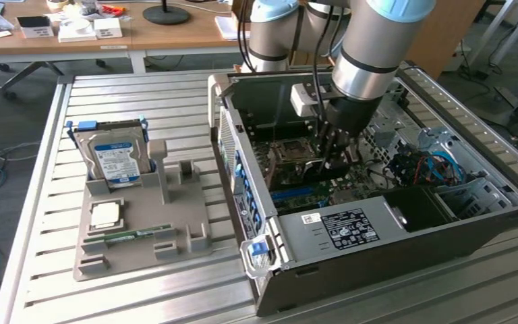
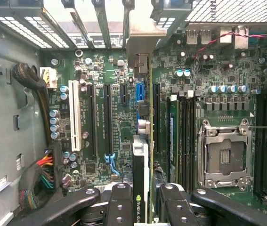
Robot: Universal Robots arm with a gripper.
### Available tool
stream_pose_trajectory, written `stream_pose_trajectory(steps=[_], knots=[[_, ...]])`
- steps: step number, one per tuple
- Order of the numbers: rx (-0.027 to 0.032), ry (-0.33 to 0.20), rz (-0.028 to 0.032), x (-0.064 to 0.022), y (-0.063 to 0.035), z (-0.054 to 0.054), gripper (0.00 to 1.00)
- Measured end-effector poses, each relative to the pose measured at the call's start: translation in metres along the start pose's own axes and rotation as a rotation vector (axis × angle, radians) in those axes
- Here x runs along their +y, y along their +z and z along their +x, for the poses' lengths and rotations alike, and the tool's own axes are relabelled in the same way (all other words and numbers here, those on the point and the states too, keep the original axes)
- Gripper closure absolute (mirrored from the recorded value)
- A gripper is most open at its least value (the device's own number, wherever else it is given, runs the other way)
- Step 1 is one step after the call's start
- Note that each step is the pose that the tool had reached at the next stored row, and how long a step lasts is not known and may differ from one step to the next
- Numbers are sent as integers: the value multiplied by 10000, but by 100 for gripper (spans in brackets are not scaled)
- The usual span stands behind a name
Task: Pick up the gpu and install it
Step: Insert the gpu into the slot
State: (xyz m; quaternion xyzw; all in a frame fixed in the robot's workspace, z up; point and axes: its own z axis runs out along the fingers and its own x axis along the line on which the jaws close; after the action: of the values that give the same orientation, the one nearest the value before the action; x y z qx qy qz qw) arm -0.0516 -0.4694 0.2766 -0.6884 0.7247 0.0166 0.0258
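Ribbed metal table (image 1: 151, 297) first, right in front of me. A grey holder tray (image 1: 97, 260) sits toward its edge on the exterior view's left. On the tray, a narrow green memory stick (image 1: 137, 234) lies at the near end, with a square processor chip (image 1: 106, 214) just behind it. A hard drive (image 1: 115, 162) with a blue-white label stands upright at the far end.

An open computer case (image 1: 376, 250) takes up the table's other side, reaching almost to its near edge. The arm (image 1: 371, 54) comes down into the case from above. Its gripper (image 2: 145, 188) is clenched on the gpu (image 2: 141, 155), one finger (image 2: 121, 202) against each face. The card stands on edge over the motherboard (image 2: 100, 117), among the long expansion slots. Its silver bracket (image 2: 145, 42) is up against the case's rear slot openings. The bare processor socket (image 2: 223, 155) lies off to one side of the card.

Beyond the table's far edge, a wooden desk (image 1: 169, 37) carries small boxes and clutter.
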Motion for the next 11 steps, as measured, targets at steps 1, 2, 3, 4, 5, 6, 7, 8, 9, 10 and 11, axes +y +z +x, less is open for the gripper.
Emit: stream_pose_trajectory(steps=[1,2,3,4,5,6,7,8,9,10,11], knots=[[0,0,0,8,1,0,73],[0,-1,1,10,1,0,73],[1,-2,0,10,1,3,73],[0,-3,0,10,2,9,73],[2,-2,-1,11,2,15,73],[0,1,0,13,5,16,73],[-1,1,1,19,10,17,73],[0,-1,0,26,15,18,73],[0,0,0,34,21,19,73],[0,-1,0,37,27,19,73],[1,-2,0,40,32,20,73]])
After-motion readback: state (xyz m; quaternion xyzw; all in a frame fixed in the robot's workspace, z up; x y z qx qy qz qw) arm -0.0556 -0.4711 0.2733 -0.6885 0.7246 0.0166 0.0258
